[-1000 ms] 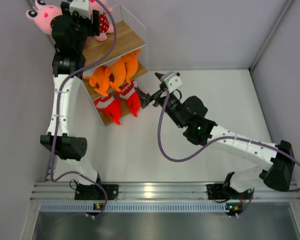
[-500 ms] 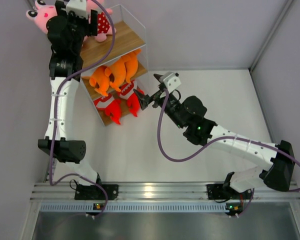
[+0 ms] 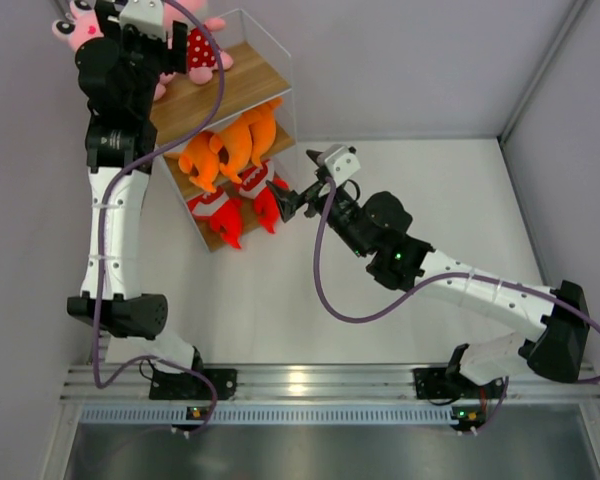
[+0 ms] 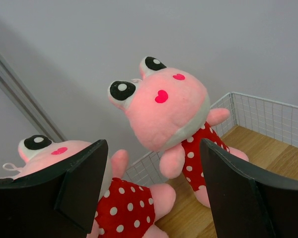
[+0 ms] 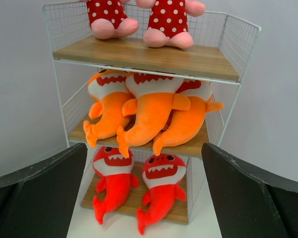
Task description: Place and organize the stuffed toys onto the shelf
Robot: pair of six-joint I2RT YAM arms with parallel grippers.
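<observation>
Draw the spread, empty left claw (image 4: 153,148) back off the top board of the white-wire wooden shelf (image 5: 208,59), not brushing the pink plush animals in red polka-dot dresses (image 4: 164,99) there. Hold the spread, empty right claw (image 5: 144,148) before the shelf, clear of orange plush sharks (image 5: 151,111) and red plush sharks (image 5: 161,191) below.

Seven stuffed toys (image 5: 151,111), one shelf (image 5: 208,59)
Two pink animals (image 5: 169,17) at frame top, three orange sharks (image 5: 107,106) mid-frame, two red sharks (image 5: 161,191) at the bottom.
</observation>
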